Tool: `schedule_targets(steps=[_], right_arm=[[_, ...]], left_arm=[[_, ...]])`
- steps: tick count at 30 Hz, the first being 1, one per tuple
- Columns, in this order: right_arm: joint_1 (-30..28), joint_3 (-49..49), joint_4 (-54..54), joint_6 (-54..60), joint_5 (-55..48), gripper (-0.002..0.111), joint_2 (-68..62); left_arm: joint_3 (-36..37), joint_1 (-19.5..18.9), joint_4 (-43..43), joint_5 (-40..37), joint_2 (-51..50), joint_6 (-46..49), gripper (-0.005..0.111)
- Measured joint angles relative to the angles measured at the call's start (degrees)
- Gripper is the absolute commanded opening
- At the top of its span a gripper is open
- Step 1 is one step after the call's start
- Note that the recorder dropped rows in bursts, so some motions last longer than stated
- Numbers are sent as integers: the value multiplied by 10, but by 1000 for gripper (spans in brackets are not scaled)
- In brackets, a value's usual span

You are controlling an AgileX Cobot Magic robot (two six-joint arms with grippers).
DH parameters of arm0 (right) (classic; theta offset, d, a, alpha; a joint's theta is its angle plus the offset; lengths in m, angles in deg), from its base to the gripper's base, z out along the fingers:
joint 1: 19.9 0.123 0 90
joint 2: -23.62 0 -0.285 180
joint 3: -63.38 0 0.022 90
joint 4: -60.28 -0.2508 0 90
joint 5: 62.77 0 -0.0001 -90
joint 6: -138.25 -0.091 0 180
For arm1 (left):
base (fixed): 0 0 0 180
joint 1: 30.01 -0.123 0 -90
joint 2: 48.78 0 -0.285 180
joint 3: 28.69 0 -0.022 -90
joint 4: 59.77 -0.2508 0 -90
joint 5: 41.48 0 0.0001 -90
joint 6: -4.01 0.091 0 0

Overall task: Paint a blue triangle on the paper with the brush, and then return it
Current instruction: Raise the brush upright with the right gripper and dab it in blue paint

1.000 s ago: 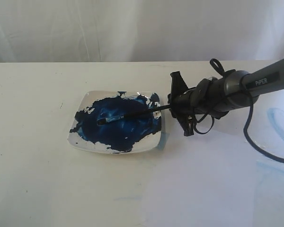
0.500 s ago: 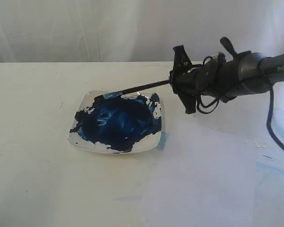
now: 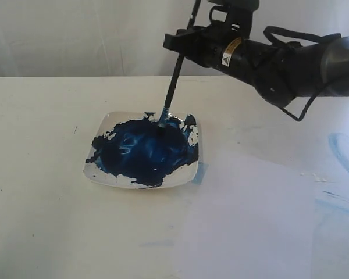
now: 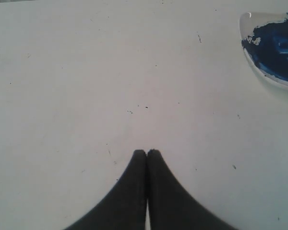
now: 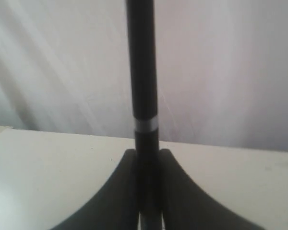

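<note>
One brush [image 3: 175, 70], one plate [image 3: 92, 167], one sheet of paper [image 3: 256, 221] and two arms: that is all there is to count. I see no blue triangle on the paper yet, only some pale blue streaks [image 3: 343, 145] on the table beyond its right edge.

Your right fingers [image 5: 132, 167] are squeezed narrow on the black handle of the brush, close to its silver band. The brush stands almost straight up, with its top leaning a little toward the right arm. Its tip is down in the blue paint [image 3: 145, 154], near the back edge of the plate as the outside camera sees it.

Your left fingers [image 4: 143, 160] are pressed together with nothing between them (they hang over bare table [image 4: 62, 72], well apart from the plate).

Now the part that matters. The paper lies beside the plate on the right arm's side, and the right arm has the brush, so I think this is a job for the right arm alone. You probably need to lift the tip out of the paint and carry it sideways over the plate's rim to the paper. Keep the brush pointing tip down so the wet end meets the paper first.
</note>
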Motion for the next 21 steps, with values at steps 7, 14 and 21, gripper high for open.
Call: schedule_targets(steps=[7,14,21], right_arm=[[0,0,33,102,75,0,-38],[0,0,34,119,122,0,-73],[0,0,34,115,134,0,-79]], left_arm=[[0,0,0,0,0,0,0],[0,0,0,0,0,0,0],[0,0,0,0,0,0,0]])
